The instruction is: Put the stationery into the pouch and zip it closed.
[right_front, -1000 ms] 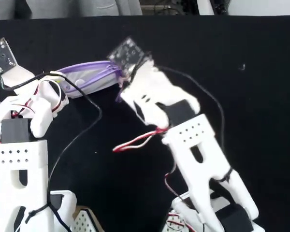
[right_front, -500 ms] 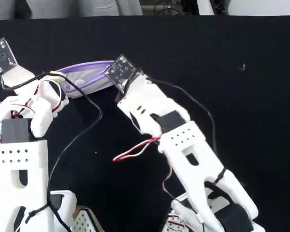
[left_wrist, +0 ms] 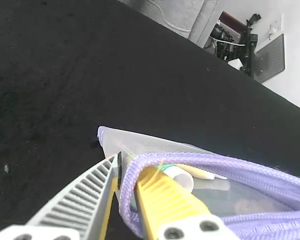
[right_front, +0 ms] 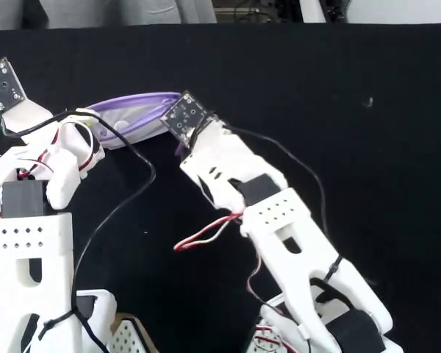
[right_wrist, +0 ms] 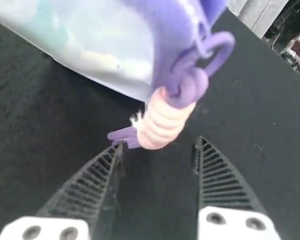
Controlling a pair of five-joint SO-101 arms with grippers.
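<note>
A black table (right_front: pixel 397 147) spreads all round the clear, purple-edged pouch (right_front: pixel 128 114). The left gripper (left_wrist: pixel 127 167) is clamped on the pouch's zip rim at one end, its yellow jaw inside the opening. At the pouch's other end the right gripper (right_wrist: pixel 159 146) gapes wide and holds nothing, with the zip pull (right_wrist: pixel 165 117) dangling between its jaws. A white stationery piece (left_wrist: pixel 177 175) lies inside the pouch.

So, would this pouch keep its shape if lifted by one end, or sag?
Probably floppy: the pouch curves between the arms in the high view. Likely light: its walls are thin and see-through, with little visible inside. The beaded zip pull hanging off its end would probably swing when moved.
</note>
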